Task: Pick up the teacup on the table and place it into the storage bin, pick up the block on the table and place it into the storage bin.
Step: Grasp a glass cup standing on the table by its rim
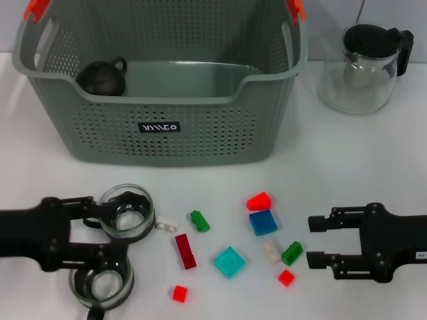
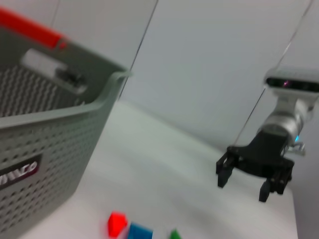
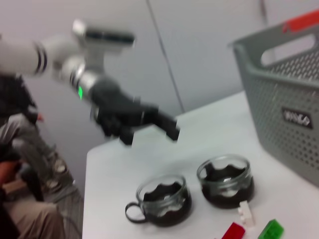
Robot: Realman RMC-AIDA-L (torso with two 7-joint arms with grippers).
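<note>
Starting at the left, our left end effector (image 1: 113, 230) sits low over the near-left of the desk (image 1: 347, 167), spread wide with one finger beside the farther teacup (image 1: 127, 211) and the other running between it and the nearer teacup (image 1: 101, 281). The right wrist view shows it raised above the cups, so we judge it is grasping nothing and likely touching nothing. The risk here is the crowding: the two glass cups stand just beside each other, and a descent slightly off line could push a finger onto a rim, tip a cup, or knock the nearer one toward the desk edge. Smooth glass could also slip in a weak pinch.

The storage bin (image 1: 160, 137) stands at the far centre-left, with a dark teapot (image 1: 101, 77) already in its left corner; a cup dropped there carelessly could strike it.

In the middle lie scattered blocks: a dark red block (image 1: 185, 251), a green block (image 1: 199, 220), a cyan block (image 1: 229, 261), a blue block (image 1: 263, 222). They are loosely spread, but closing on one may catch a neighbour.

At the near right, our right end effector (image 1: 319, 241) hovers released, empty, its fingers apart and pointed at the blocks.

A glass pitcher (image 1: 365, 67) stands at far right.
</note>
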